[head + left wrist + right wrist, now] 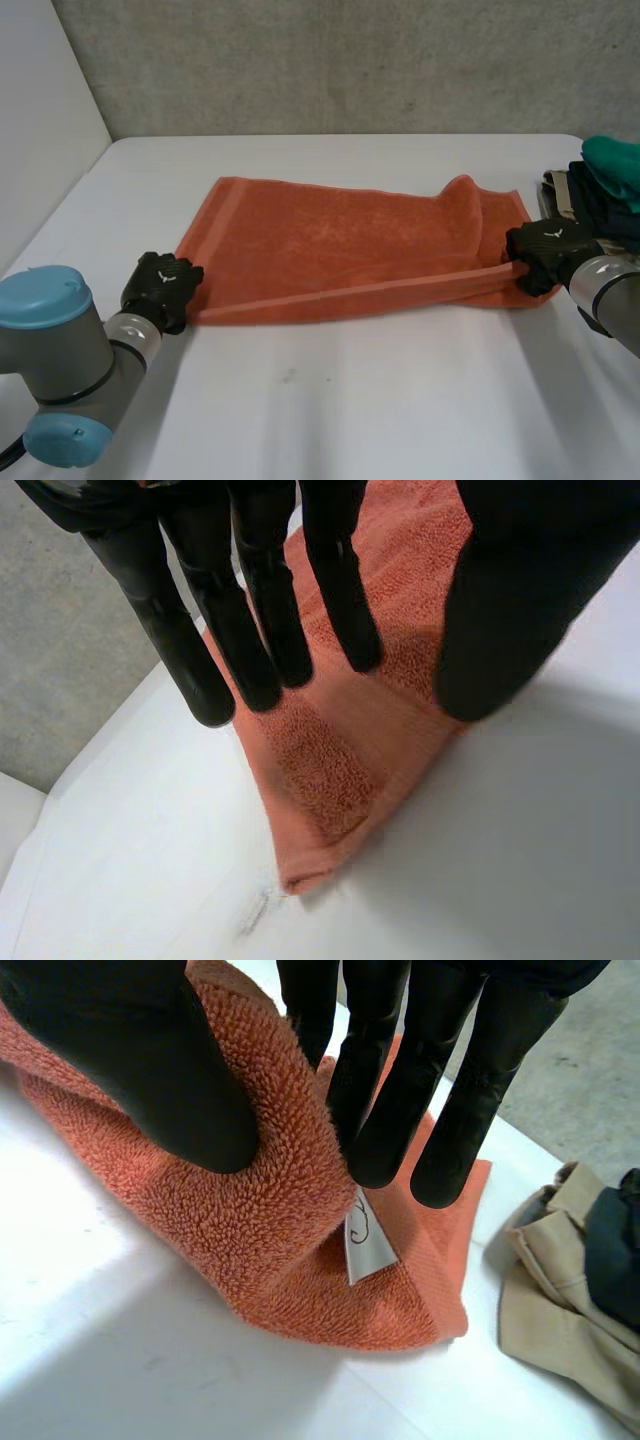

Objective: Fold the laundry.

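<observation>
Though taut, towel [330, 240] in both hands [162, 285] [545, 255]

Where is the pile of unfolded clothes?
In the head view the clothes pile sits at the table's right edge, just behind the right hand and beside the orange towel's right end.
</observation>
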Robot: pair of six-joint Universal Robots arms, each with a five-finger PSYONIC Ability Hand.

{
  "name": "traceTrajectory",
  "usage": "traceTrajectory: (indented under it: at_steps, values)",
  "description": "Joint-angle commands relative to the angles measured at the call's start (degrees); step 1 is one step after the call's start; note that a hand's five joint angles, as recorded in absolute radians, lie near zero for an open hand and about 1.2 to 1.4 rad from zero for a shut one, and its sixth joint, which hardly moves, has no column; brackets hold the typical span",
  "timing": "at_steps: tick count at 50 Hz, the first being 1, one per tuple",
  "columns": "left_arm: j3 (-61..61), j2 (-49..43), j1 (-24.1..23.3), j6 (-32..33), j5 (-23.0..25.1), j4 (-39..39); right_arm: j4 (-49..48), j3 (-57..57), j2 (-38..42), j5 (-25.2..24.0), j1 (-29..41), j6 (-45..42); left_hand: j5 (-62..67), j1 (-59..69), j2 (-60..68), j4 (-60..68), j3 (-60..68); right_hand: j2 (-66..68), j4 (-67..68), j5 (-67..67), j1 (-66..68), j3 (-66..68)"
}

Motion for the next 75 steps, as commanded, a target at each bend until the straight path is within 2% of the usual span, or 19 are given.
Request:
traceTrajectory:
  at_steps: [1, 9, 44, 49, 54, 56, 59, 64, 71, 75]
  values:
    - [-0.1, 0.4, -0.3, 0.0, 0.0, -1.9, -1.4, -0.1, 0.0, 2.2, 0.2, 0.0, -13.7, -11.9, -13.6, -13.7, -13.7, 13.0, 12.0, 13.7, 23.9, 12.4]
    - [0.3, 0.6, -0.3, -0.3, 0.1, -6.0, -1.5, -0.6, 0.2, 2.5, 0.4, -0.1, -14.4, -12.5, -14.3, -14.4, -14.3, 13.0, 12.0, 13.7, 23.9, 12.4]
    - [8.3, -4.9, 0.5, -0.2, 0.1, -5.3, -2.1, 0.1, 0.7, 2.4, 0.5, -0.2, -6.2, -4.3, -6.1, -6.1, -6.1, 13.0, 12.0, 13.7, 23.9, 12.4]
    - [9.3, -6.3, 0.4, -0.2, 0.1, -5.3, -2.1, 0.3, 0.7, 2.4, 0.3, -0.1, 1.1, 2.9, 1.2, 1.1, 1.1, 13.0, 12.0, 13.7, 23.9, 12.4]
    - [9.8, -6.6, 0.5, -0.3, 0.1, -5.4, -2.1, 0.4, 0.5, 2.4, 0.2, -0.1, 28.4, 30.3, 28.5, 28.5, 28.5, 13.0, 12.0, 13.7, 23.9, 12.4]
    - [9.8, -6.5, 0.2, -0.5, 0.0, -5.4, -2.1, 0.4, 0.5, 2.5, 0.2, -0.1, 28.5, 30.3, 28.6, 28.5, 28.5, 13.0, 12.0, 13.7, 23.9, 12.4]
    - [9.5, -5.1, 0.2, -0.8, -0.3, -5.9, -2.0, 0.3, 0.2, 2.5, 0.1, -0.1, 28.5, 30.3, 28.6, 28.5, 28.5, 13.0, 12.0, 13.7, 23.9, 12.4]
    - [7.0, 5.2, 0.3, -1.1, -0.5, -8.4, -1.0, -0.6, -1.4, 2.7, 0.4, -0.3, 28.5, 30.3, 28.6, 28.5, 28.5, 13.0, 12.0, 13.7, 23.9, 12.4]
    - [3.1, 20.1, 1.2, -1.0, -0.3, -13.9, 4.7, -1.2, -10.7, 2.1, 0.4, -1.0, 28.5, 30.3, 28.6, 28.5, 28.5, 13.0, 12.0, 13.7, 23.9, 12.4]
    - [1.6, 23.1, 2.3, -0.8, 0.1, -14.6, 5.9, -1.2, -13.7, 1.9, 0.7, -1.0, 28.5, 30.3, 28.6, 28.5, 28.5, 13.0, 12.0, 13.7, 23.9, 12.4]
